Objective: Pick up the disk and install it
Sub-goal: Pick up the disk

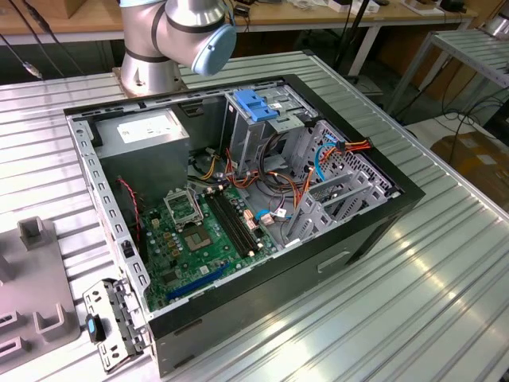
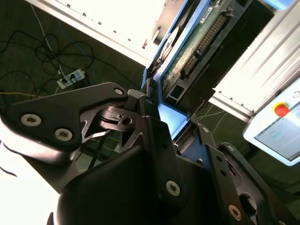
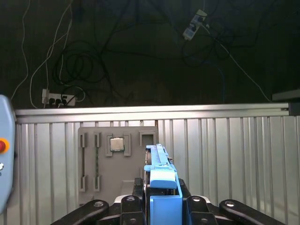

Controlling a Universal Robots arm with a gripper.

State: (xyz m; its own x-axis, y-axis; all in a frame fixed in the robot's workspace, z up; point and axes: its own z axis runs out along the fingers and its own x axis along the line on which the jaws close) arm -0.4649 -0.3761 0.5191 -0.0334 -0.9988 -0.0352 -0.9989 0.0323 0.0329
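Observation:
In both wrist views my gripper (image 3: 161, 196) is shut on the disk (image 3: 161, 173), which stands on edge between the black fingers (image 3: 137, 188). Its blue side rail faces the first wrist view. The second wrist view shows the disk (image 2: 192, 47) from its circuit-board side, green board and black connectors showing, with the gripper (image 2: 171, 123) clamped at its near end. The disk hangs above the ribbed metal table (image 3: 225, 154), over a grey fixture plate (image 3: 117, 161). The exterior view shows the open computer case (image 1: 395, 191) with the blue-topped metal drive cage (image 1: 258, 107) inside, and the arm's joint (image 1: 187, 32) behind the case.
A grey power supply box (image 1: 151, 135), motherboard (image 1: 199, 231) and loose orange and blue cables (image 1: 318, 159) fill the case. The case's hinged-open metal bracket (image 1: 111, 318) and the grey fixture plate (image 1: 32, 278) lie at the exterior view's left. A pendant with a red button (image 2: 281, 110) sits near the table; power strips (image 3: 58, 99) lie on the floor.

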